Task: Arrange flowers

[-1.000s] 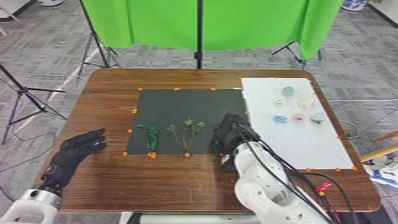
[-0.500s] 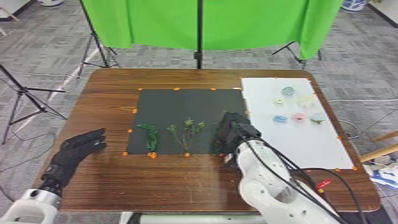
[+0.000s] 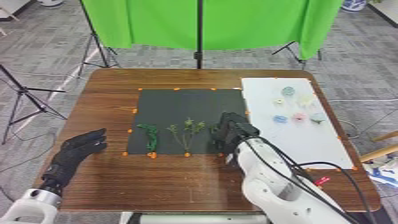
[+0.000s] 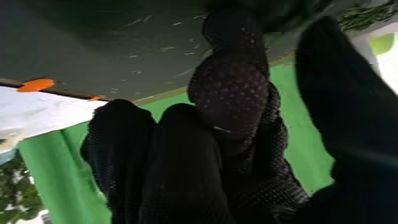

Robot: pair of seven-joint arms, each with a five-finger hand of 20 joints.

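Apparently the step in hand is laying down a stem, with the blossoms to be matched to it later. The right robot hand (image 3: 233, 131) is low at the near right part of the dark mat (image 3: 178, 105), its thumb standing apart from the fingers, open; I see no stem held. Just left of it is a partly hidden bit of greenery (image 3: 214, 130); farther left lie the thin branching stems (image 3: 187, 133), then the curly green stem (image 3: 151, 137). Right of that hand, on the white sheet (image 3: 289, 145), sit the pink flower (image 3: 298, 117), the blue flower (image 3: 281, 119) and other pale blooms (image 3: 306, 101). The left robot hand (image 3: 83, 142) waits well apart over the bench (image 3: 160, 185), open too. Next, I'd judge, the right one must draw away gently from the greenery beside it, since leaves could snag or slide. As for brands, labels or writing, nothing can be read, not even on the small red tag (image 3: 322, 180) by the right arm.
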